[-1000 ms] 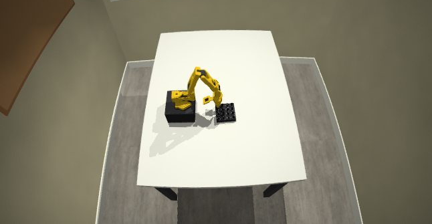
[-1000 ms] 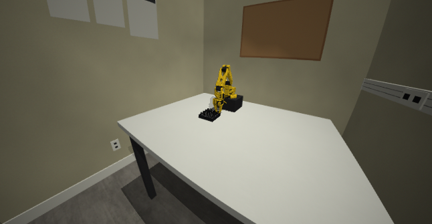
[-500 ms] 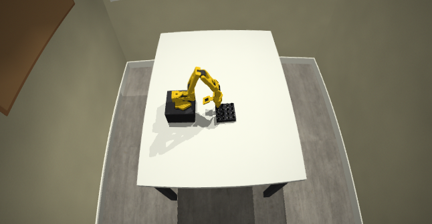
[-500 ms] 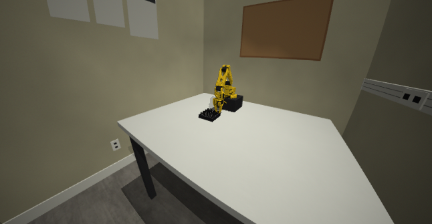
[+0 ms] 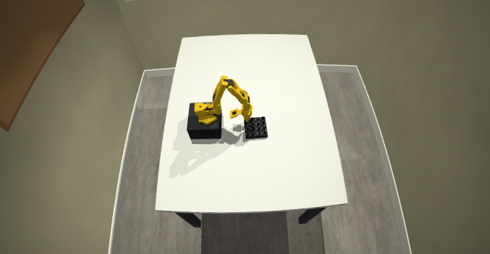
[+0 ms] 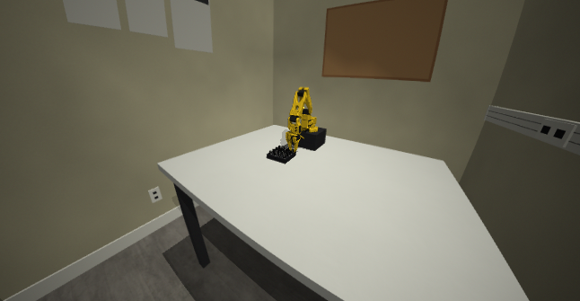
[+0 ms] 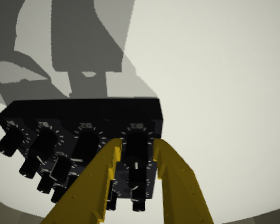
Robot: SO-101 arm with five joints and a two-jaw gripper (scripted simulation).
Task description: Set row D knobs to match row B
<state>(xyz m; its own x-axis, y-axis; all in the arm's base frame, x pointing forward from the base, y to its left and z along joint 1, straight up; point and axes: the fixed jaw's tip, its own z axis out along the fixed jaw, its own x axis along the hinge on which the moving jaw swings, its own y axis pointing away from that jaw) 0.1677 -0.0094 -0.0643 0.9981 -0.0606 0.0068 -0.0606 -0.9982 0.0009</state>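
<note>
The white bench (image 5: 288, 160) (image 6: 359, 208) carries the knob box (image 5: 267, 136) (image 6: 284, 161) (image 7: 86, 111). Beside the box stands the arm's black block (image 5: 205, 134) (image 6: 316, 141). The claw (image 5: 247, 120) (image 6: 294, 150) (image 7: 137, 142) is over the box's edge — fingers slightly parted around a corner knob (image 7: 137, 141), gripping nothing — and neighbouring knobs (image 7: 86, 143) (image 7: 45, 138) crowd one finger (image 7: 93, 182).

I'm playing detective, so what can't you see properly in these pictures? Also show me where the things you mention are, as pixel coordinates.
- Knob marks on the knob box (image 5: 266, 136) (image 6: 276, 159) (image 7: 86, 109): too small in the top and exterior views.
- Some of its knobs, wrist view: hidden behind the claw (image 7: 138, 145).
- Full letters beside the knobs, wrist view: too dark and blurred.
- Posters' (image 6: 92, 5) tops, exterior view: two cut off by the edge.
</note>
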